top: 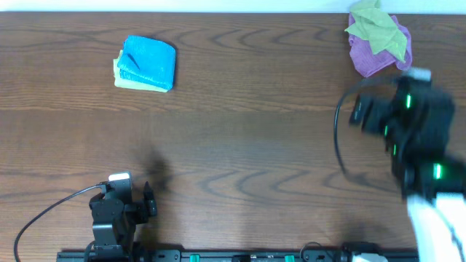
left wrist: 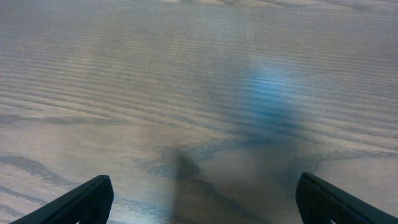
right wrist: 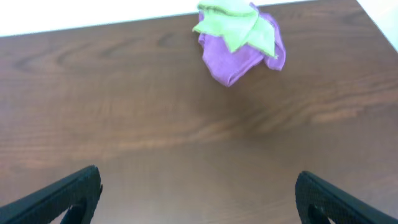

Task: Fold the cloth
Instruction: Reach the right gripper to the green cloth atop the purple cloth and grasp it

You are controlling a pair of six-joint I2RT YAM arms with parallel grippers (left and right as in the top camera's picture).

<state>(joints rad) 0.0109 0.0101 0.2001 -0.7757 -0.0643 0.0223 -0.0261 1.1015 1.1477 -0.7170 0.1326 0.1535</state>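
A crumpled green cloth (top: 376,28) lies on a crumpled purple cloth (top: 371,57) at the table's far right corner; both show in the right wrist view, green (right wrist: 236,26) over purple (right wrist: 239,59). My right gripper (right wrist: 198,196) is open and empty, raised above the table some way short of that pile; its arm (top: 415,120) shows blurred at the right. My left gripper (left wrist: 202,199) is open and empty over bare wood near the front left edge (top: 149,196). A folded blue cloth (top: 149,62) sits on a folded yellow-green cloth (top: 125,80) at far left.
The wooden table (top: 240,138) fills the overhead view. A black cable (top: 342,145) loops beside the right arm. A white wall edge runs behind the table's far side (right wrist: 93,15).
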